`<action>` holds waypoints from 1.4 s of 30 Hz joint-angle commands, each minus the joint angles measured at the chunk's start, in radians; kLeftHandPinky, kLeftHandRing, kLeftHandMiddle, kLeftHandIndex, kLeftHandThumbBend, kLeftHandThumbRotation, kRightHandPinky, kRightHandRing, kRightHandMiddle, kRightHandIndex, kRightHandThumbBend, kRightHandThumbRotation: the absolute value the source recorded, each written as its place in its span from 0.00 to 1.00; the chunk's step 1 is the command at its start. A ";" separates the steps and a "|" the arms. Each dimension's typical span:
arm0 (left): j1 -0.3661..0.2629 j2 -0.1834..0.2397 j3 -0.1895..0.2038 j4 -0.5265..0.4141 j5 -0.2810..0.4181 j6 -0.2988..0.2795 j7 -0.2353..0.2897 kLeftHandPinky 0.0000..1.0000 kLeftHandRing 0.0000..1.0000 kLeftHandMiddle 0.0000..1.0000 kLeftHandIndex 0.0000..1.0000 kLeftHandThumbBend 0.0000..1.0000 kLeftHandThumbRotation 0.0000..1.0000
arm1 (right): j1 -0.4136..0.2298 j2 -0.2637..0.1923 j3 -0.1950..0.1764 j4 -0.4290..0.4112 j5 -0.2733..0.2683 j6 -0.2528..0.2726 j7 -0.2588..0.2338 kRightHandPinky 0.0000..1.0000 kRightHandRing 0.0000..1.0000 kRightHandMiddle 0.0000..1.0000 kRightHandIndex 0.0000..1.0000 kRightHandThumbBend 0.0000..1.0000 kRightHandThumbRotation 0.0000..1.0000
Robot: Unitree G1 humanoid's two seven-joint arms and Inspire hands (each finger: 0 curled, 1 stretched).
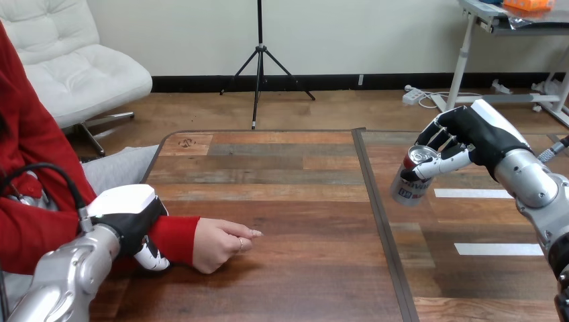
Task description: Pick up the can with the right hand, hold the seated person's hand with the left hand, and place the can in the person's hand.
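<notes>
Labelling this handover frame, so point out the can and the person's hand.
can [408,189], head view, on its lower side wall.
person's hand [220,243], head view, on the back of the hand.

My right hand [470,137] grips the can [410,180], fingers curled round its upper part. The can hangs clear above the table [288,201], its top tilted a little toward my palm. At the left, my left hand [127,211] closes over the person's red-sleeved wrist [176,236], thumb tucked on the near side. The person's hand [221,243] rests on the table, loosely curled, well apart from the can.
</notes>
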 commanded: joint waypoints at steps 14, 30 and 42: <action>0.021 0.021 0.095 -0.142 -0.067 -0.043 0.052 0.17 0.23 0.31 0.34 0.73 0.00 | -0.034 0.024 -0.002 -0.064 0.002 0.011 -0.057 0.36 0.41 0.45 0.47 0.79 0.00; 0.033 0.015 0.172 -0.235 -0.116 -0.064 0.068 0.18 0.24 0.33 0.35 0.75 0.00 | -0.037 0.062 0.009 -0.070 -0.008 0.010 -0.083 0.35 0.41 0.44 0.47 0.79 0.00; 0.031 0.012 0.200 -0.287 -0.126 -0.074 0.082 0.18 0.25 0.33 0.35 0.75 0.00 | -0.043 0.086 0.009 -0.073 -0.008 0.009 -0.081 0.36 0.42 0.45 0.47 0.79 0.00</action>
